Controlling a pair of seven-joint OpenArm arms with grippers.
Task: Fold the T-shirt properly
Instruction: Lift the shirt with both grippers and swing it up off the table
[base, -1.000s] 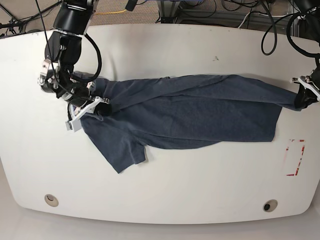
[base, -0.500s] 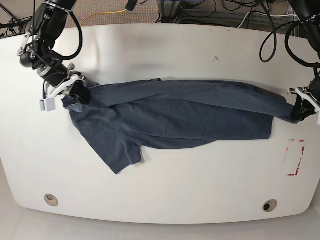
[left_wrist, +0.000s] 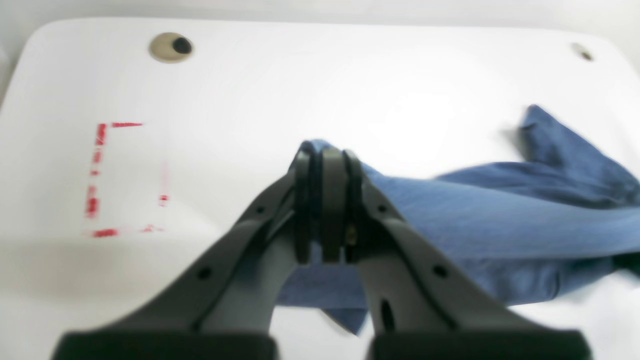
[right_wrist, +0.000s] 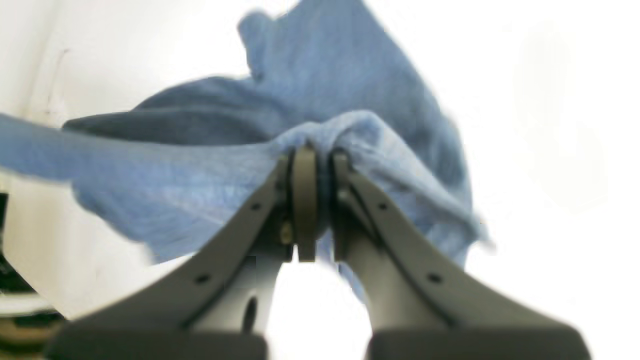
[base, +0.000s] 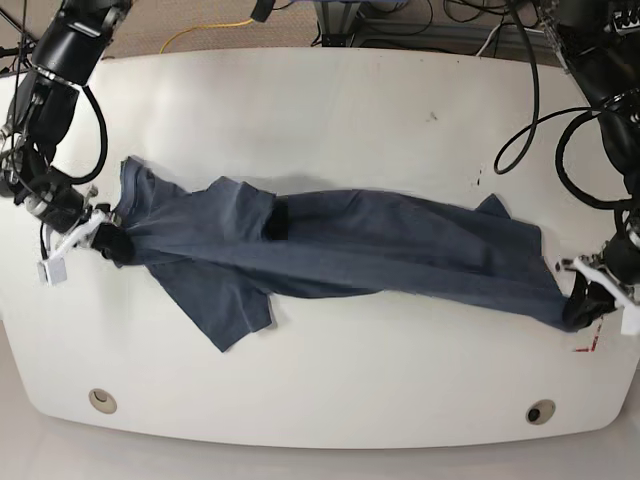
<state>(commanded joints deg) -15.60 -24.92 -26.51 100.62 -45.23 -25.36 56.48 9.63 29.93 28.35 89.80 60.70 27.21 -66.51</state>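
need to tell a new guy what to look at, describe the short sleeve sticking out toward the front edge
On the white table lies the dark blue T-shirt, stretched between both arms. Near its left end in the base view, one short sleeve fans toward the front edge, flat and loose, unlike the taut body.

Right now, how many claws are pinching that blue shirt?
2. The right gripper pinches the T-shirt at the base view's left end; the left gripper pinches its right end.

T-shirt (right_wrist: 320, 100) blurred in wrist views, lettering perhaps face-down, right red marks (base: 588, 345) half hidden
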